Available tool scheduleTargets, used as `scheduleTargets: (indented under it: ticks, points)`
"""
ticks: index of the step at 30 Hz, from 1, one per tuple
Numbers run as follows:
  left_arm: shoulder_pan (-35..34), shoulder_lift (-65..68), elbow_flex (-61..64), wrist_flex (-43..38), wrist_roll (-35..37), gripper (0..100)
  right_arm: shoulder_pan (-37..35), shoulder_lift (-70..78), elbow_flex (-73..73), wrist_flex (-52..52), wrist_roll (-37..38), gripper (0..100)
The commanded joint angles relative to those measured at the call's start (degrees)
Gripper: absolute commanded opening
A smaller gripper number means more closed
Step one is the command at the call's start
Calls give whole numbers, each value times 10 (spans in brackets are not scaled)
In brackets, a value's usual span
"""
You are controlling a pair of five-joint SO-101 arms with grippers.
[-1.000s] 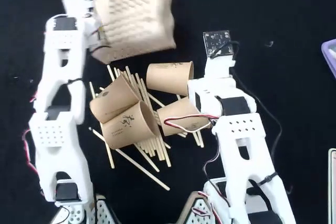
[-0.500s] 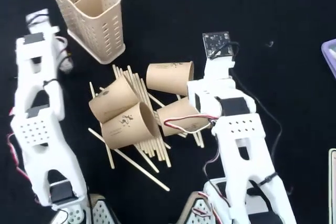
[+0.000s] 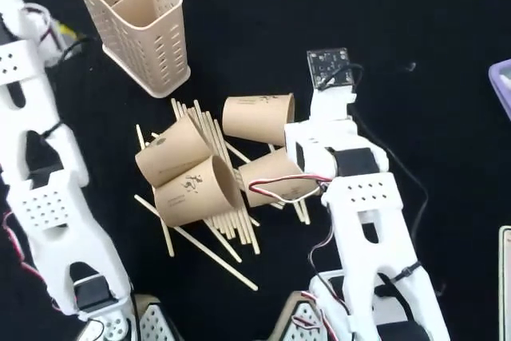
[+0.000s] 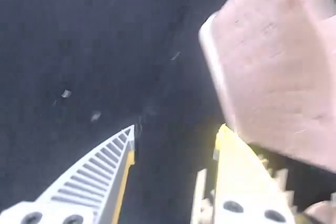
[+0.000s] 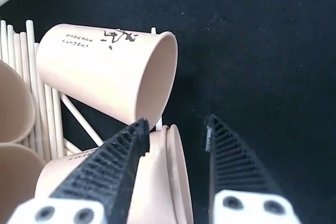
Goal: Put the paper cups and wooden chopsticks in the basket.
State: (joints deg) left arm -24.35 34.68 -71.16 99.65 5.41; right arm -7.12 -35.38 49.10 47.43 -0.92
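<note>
**Basket set down and let go; nothing loaded yet**

Basket (image 3: 148,49): a second ago we saw it tilted, up off the table in the left arm's grasp, above the pile. Half a second ago it was already standing upright at the far left of the table (image 3: 415,37), and it stands there now, mouth up and divider visible.

Left arm (image 3: 40,189): it has drawn back toward the left edge in both steps since then. Left gripper (image 4: 177,129): fingers spread, nothing between them. In its wrist view the basket (image 4: 273,77) is close beside one finger, but we see no contact.

Right arm (image 3: 359,197): no movement across the three looks. Right gripper (image 5: 176,124): jaws apart and unclamped, one finger over the wall of the nearest cup (image 5: 157,182), the other beyond its rim above the bare table.

Cups: four, all on their sides in the middle of the table, the nearest close to the basket. One lies at the top (image 3: 257,117), two side by side at left (image 3: 172,148), and one under the right gripper (image 3: 271,173). Chopsticks (image 3: 231,221): scattered under and between the cups, none lifted.

Our reading: the basket now stands ready to receive. We judge loading has not begun. The right gripper looks best placed for a first pick, if it closes on that rim.
</note>
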Motion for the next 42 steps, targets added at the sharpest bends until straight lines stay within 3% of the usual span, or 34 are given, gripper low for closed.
scheduleTargets:
  ticks: [1,6,11,22,24,27,33,42]
  points:
    - [37,-40,-123,11,99,255,-6,2,-1,-12,0,176]
    - [86,-35,-133,11,210,273,-6,2,-1,-12,0,176]
    - [134,-35,-82,-1,218,295,-6,2,-1,-12,0,176]
    - [138,-34,137,-107,215,291,-6,2,-1,-12,0,175]
    - [138,-35,156,-106,214,231,-6,2,-1,-12,0,175]
    - [141,-35,162,-104,213,37,-6,2,-1,-12,0,175]
    - [175,-41,160,-97,103,31,-4,-1,-1,-12,-3,174]
    - [268,-41,101,11,-72,30,4,-2,-6,-8,-1,174]
